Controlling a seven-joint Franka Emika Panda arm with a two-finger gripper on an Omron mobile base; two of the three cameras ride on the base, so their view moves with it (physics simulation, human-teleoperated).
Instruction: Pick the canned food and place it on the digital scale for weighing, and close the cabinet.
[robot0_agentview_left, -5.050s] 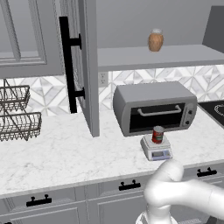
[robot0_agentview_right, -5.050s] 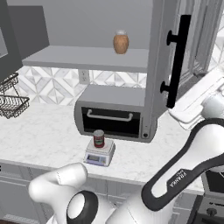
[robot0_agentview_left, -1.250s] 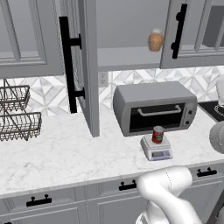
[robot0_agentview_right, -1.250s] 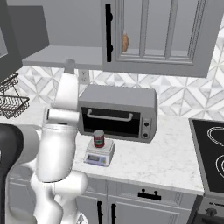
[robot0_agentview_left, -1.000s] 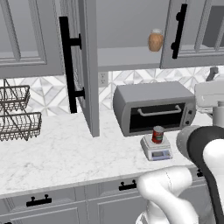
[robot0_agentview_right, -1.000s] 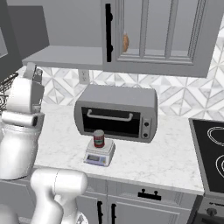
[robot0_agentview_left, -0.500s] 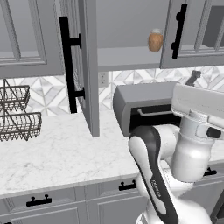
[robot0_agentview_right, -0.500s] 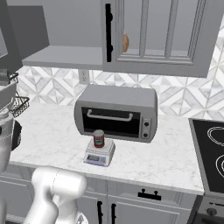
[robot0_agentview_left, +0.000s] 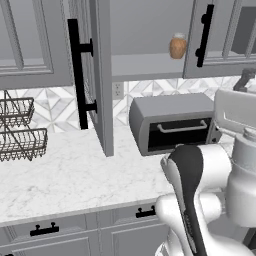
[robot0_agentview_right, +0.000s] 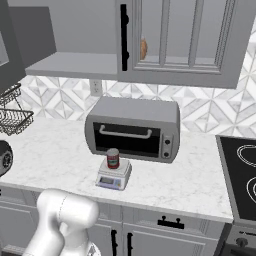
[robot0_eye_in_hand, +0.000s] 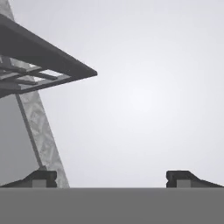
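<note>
On the marble worktop, just in front of the toaster oven: canned food standing upright on the digital scale, so weighing step appearing complete. Remaining, judging from the doors: closing the cabinet. Left door swinging far out over the worktop, edge-on in the left base view, its long black bar handle facing the wire baskets; right door already lying near flush in the right base view, half hiding the brown jar on the open shelf.

In the hand view: fingers standing wide apart, holding nothing, facing mostly blank grey with a dark slanted edge at upper left, hard to identify. Canned food sitting well apart from the fingers, untouched. Open left door probably requiring the next approach, with a push against its outer face or handle.
</note>
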